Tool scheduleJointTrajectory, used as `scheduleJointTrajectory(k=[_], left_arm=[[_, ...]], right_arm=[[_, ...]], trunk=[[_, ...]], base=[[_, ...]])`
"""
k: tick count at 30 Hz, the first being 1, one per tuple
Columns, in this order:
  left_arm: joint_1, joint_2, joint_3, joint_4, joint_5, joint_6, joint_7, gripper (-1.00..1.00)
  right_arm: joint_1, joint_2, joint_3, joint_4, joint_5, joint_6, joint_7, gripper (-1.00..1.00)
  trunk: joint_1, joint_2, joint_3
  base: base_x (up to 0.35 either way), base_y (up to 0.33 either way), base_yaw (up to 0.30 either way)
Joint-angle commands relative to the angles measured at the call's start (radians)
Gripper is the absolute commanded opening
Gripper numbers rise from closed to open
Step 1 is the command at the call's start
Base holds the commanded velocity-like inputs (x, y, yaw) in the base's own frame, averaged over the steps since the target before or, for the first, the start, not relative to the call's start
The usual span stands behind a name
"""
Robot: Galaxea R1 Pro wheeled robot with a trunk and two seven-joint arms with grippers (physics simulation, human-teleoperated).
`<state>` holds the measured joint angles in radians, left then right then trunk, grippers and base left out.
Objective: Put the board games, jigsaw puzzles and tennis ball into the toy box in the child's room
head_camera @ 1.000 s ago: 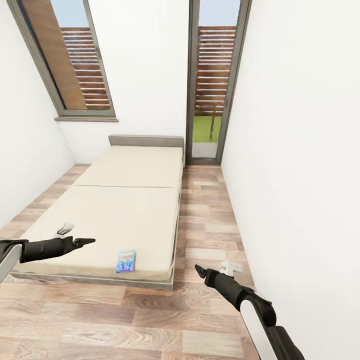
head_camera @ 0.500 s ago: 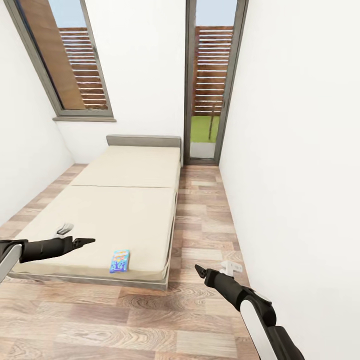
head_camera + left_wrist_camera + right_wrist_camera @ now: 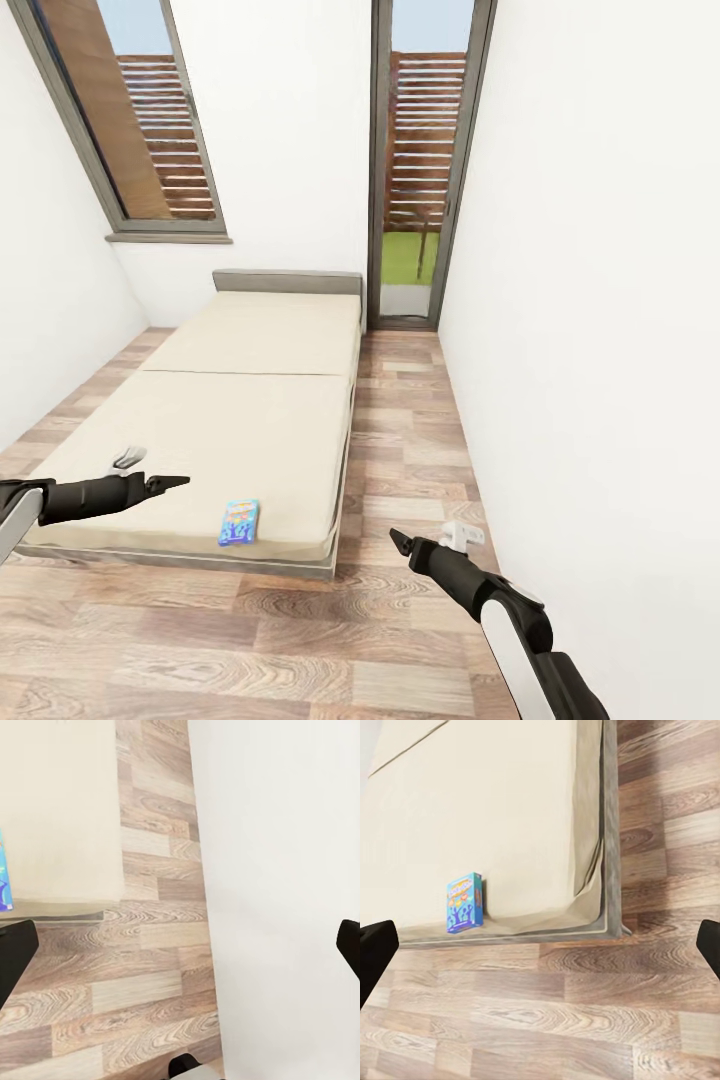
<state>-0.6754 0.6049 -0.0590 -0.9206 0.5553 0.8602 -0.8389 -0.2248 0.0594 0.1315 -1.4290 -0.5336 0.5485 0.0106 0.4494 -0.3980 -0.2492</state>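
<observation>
The left gripper (image 3: 180, 482) hangs over the near edge of the bed (image 3: 250, 400), holding nothing; its two fingers stand wide apart. A small blue board game (image 3: 238, 522) lies flat on the mattress by the foot edge. To the right, over the wood floor (image 3: 400, 480), the right gripper (image 3: 397, 542) is also spread wide and holds nothing.
</observation>
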Motion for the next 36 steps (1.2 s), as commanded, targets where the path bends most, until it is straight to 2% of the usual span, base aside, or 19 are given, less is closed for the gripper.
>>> scheduleJointTrajectory(k=[1,10,36], left_arm=[[-0.001,0.001,-0.002,0.000,0.005,0.005,0.000,1.00],[-0.001,0.001,-0.002,0.000,0.004,0.004,0.000,1.00],[-0.001,0.001,0.004,0.000,0.005,0.003,-0.010,1.00]], right_arm=[[-0.001,0.000,-0.001,-0.001,-0.001,0.005,0.001,1.00],[-0.001,0.000,0.000,-0.001,0.001,0.003,0.002,1.00],[-0.001,0.001,0.000,-0.001,0.000,0.002,0.002,1.00]], trunk=[[0.001,-0.002,-0.002],[0.001,-0.002,0.003],[0.001,-0.002,0.042]], base=[[0.000,0.017,0.000],[0.059,0.074,-0.042],[0.008,0.006,-0.125]])
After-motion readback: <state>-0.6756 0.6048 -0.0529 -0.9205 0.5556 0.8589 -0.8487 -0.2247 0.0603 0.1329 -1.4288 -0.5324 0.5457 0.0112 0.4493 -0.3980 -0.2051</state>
